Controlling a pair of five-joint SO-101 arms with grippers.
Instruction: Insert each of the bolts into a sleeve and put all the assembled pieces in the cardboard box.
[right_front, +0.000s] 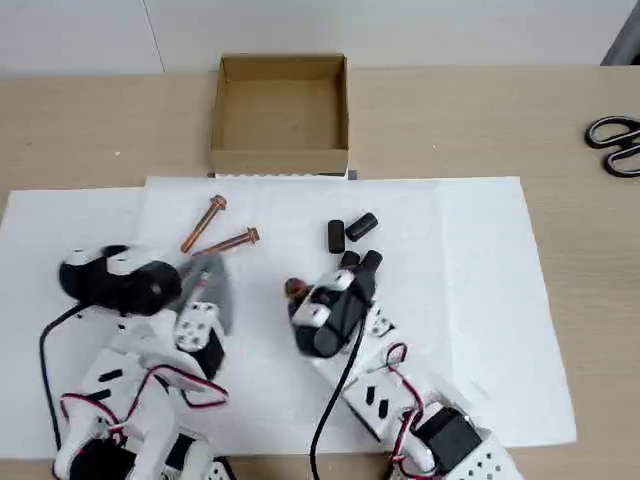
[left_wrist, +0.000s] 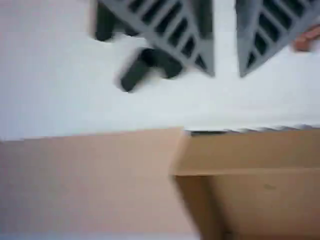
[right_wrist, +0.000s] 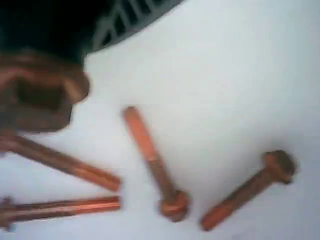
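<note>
Left of the sleeves (right_front: 335, 236), two bolts (right_front: 205, 224) lay heads far-right, shafts near-left; the left gripper (left_wrist: 226, 70) gaped, the right gripper (right_front: 302, 296) pinched a third bolt (right_wrist: 39, 95).

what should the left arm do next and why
Probably ease the left gripper toward the nearest sleeve and close on it. Its fingers stand open with nothing between them, the right gripper seems to hold a bolt already, and the box is empty, so that bolt needs a sleeve.
</note>
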